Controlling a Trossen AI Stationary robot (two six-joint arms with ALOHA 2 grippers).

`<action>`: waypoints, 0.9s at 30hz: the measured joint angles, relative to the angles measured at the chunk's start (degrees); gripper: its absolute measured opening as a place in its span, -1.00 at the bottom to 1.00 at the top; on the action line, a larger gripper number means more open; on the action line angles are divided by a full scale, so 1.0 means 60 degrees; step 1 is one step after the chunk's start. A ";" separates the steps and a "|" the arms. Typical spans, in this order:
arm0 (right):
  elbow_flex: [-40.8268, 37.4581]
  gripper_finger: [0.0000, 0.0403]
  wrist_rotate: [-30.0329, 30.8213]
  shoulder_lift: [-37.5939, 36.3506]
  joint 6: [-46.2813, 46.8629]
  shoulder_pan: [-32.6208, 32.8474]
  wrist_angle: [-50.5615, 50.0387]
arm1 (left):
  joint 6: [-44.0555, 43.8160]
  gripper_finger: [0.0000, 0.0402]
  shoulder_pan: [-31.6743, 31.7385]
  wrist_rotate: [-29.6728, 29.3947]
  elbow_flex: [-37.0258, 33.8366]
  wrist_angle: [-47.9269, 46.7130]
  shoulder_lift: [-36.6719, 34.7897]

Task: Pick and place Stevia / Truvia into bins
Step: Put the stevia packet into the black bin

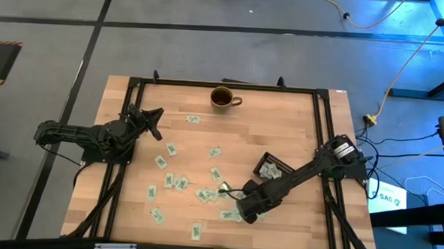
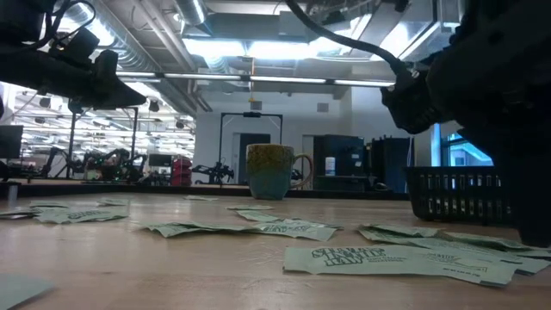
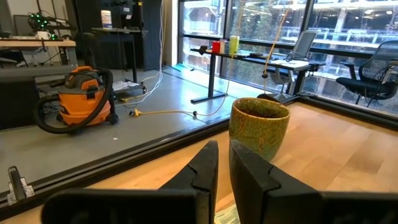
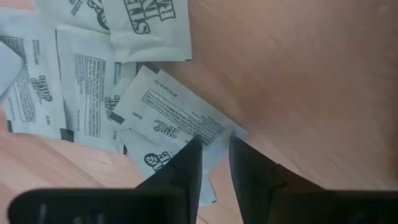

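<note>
From above, my right jaws point(image 1: 246, 213) sit low over a cluster of small flat pale green and white paper sachets point(image 1: 204, 194) near the front of the pale wooden surface point(image 1: 282, 127). More sachets lie scattered across the middle and left of it. The small black rectangular tray with low walls point(image 1: 274, 169) rests just beside my right arm, with a few sachets showing inside it. My left jaws point(image 1: 154, 123) hang above the left part of the surface, pointing towards the round speckled green mug point(image 1: 222, 99) at the far edge, well apart from it.

At table height, sachets point(image 2: 362, 257) lie flat in the foreground, the mug point(image 2: 269, 171) stands upright behind them, and the tray point(image 2: 456, 195) sits at the right with my right arm dark above it.

Through my left wrist, my left fingers point(image 3: 200, 174) stand nearly together with a thin gap, nothing between them; the mug point(image 3: 259, 126) stands ahead.

Through my right wrist, my right fingers point(image 4: 186, 167) are narrowly parted, their tips at the edge of one overlapping sachet point(image 4: 177, 118). I cannot tell whether they have hold of it.
</note>
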 joint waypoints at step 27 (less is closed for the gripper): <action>0.2090 -0.98 0.0146 0.0081 -0.1810 -0.0548 -0.2539 | 0.0003 -0.84 0.0000 0.0004 0.0000 0.0004 0.0002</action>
